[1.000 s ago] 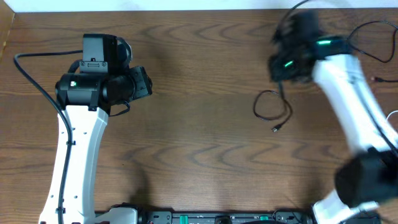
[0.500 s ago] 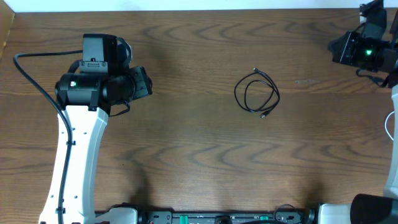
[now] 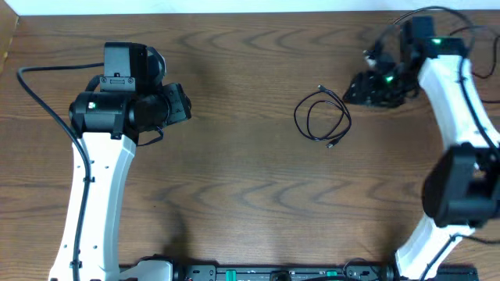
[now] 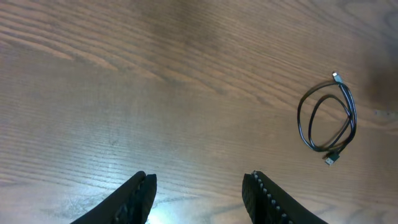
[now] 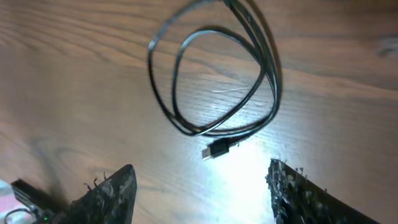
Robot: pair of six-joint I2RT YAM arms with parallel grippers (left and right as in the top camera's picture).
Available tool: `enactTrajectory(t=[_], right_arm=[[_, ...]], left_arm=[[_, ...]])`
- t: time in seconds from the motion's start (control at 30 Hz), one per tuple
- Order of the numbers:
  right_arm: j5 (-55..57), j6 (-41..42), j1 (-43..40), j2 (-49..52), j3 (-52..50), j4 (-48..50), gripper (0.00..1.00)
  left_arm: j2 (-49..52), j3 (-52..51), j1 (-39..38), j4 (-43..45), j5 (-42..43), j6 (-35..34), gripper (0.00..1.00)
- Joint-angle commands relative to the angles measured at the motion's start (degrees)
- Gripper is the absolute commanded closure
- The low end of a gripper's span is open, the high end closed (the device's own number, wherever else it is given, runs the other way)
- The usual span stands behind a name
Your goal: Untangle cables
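Along the near edge of the bench (image 3: pixel 250 195) I see both arm bases, the left arm reaching up the left side and the right arm up the right edge. Farther from me, the left gripper (image 4: pixel 199 186) hangs over bare wood on the left half, pointing toward the right side. Its fingers are spread apart with nothing between them, and I can tell from the wrist view that they are well clear of the surface. A thick black cord (image 3: pixel 35 97) runs from that arm toward the left edge.

Right of centre, about midway between the near and far edges, lies the cable (image 5: pixel 270 74). It is one thin black cord, coiled flat on the wood in two overlapping loops. The near plug (image 5: pixel 217 150) pokes out of the coil on its near side, and the far plug (image 4: pixel 334 76) sticks out at the far side. Nothing touches the coil.

Toward the far right corner, the right gripper (image 5: pixel 199 193) sits just beside the coil on its right, aimed at it. Its fingers are released, set wide and empty, and the coil lies on the wood ahead of the tips, apart from them.
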Motion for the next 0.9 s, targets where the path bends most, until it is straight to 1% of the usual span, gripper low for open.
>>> enactTrajectory(t=[0.0, 0.07, 0.13, 0.2, 0.3, 0.37, 0.47, 0.57, 0.73, 0.87], right_arm=[[4.7, 0.6, 1.3, 5.2, -0.4, 1.4, 0.36], [7.9, 1.4, 2.2, 8.2, -0.4, 3.9, 0.42], [9.0, 1.4, 2.9, 9.9, -0.4, 6.6, 0.44], [12.7, 1.4, 4.1, 11.2, -0.4, 10.0, 0.47], [19.3, 1.3, 6.3, 12.7, -0.4, 13.4, 0.47], [23.3, 1.3, 7.8, 13.4, -0.4, 14.4, 0.49], [28.4, 1.3, 10.2, 14.0, -0.4, 15.1, 0.49], [30.2, 1.4, 11.5, 14.6, -0.7, 15.6, 0.5], [30.2, 1.3, 11.8, 17.6, -1.1, 15.3, 0.53], [30.2, 1.1, 11.8, 20.5, -1.2, 12.9, 0.56]], left_arm=[[0.3, 0.5, 0.0, -0.2, -0.5, -0.1, 0.5], [0.3, 0.5, 0.0, -0.2, -0.5, -0.1, 0.5], [0.3, 0.5, 0.0, -0.2, -0.5, -0.1, 0.5], [0.3, 0.5, 0.0, -0.2, -0.5, -0.1, 0.5], [0.3, 0.5, 0.0, -0.2, -0.5, -0.1, 0.5], [0.3, 0.5, 0.0, -0.2, -0.5, -0.1, 0.5], [0.3, 0.5, 0.0, -0.2, -0.5, -0.1, 0.5], [0.3, 0.5, 0.0, -0.2, -0.5, -0.1, 0.5], [0.3, 0.5, 0.0, -0.2, -0.5, -0.1, 0.5], [0.3, 0.5, 0.0, -0.2, -0.5, -0.1, 0.49]])
